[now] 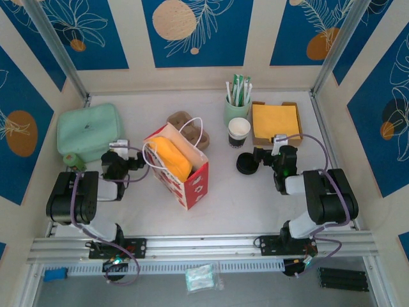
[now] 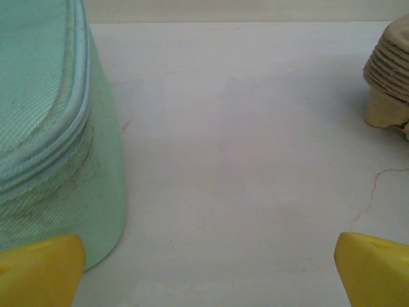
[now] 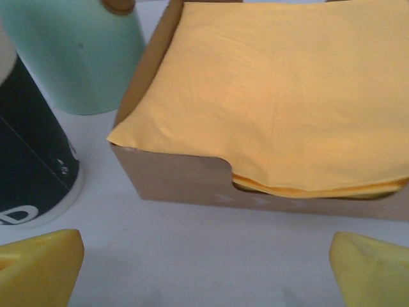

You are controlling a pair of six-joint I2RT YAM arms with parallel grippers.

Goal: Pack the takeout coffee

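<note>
Risks first, L to R. Left fingers [image 2: 38, 272] are spread wide w/ nothing btwn them, aimed at bare counter [image 2: 243, 160] btwn the mint pouch [image 1: 89, 131] at the far-left corner and the pulp carrier [image 2: 386, 70]. A swing right could clip the red-and-white bag [image 1: 185, 173] mid-counter. It's soft paper w/ a yellow item [image 1: 172, 158] already inside, so it prob. tips or creases.

Takeout coffee: in view, not hidden by the bag. The lidless cup [image 1: 239, 132] and loose black lid [image 1: 246, 164] right of the bag are parts of it, so grabbing either = right pick. A bump on that open cup could spill whatever's in it. Right fingers [image 3: 38, 268], also spread and empty, sit near the cup and the napkin box [image 3: 192, 173] toward the far-right corner.

Views: top cam gives bag, lid, both arms. Left wrist adds hairline cracks in the counter. Right wrist adds the cup's dark side w/ white print and the mint holder [image 3: 77, 57] behind it.
</note>
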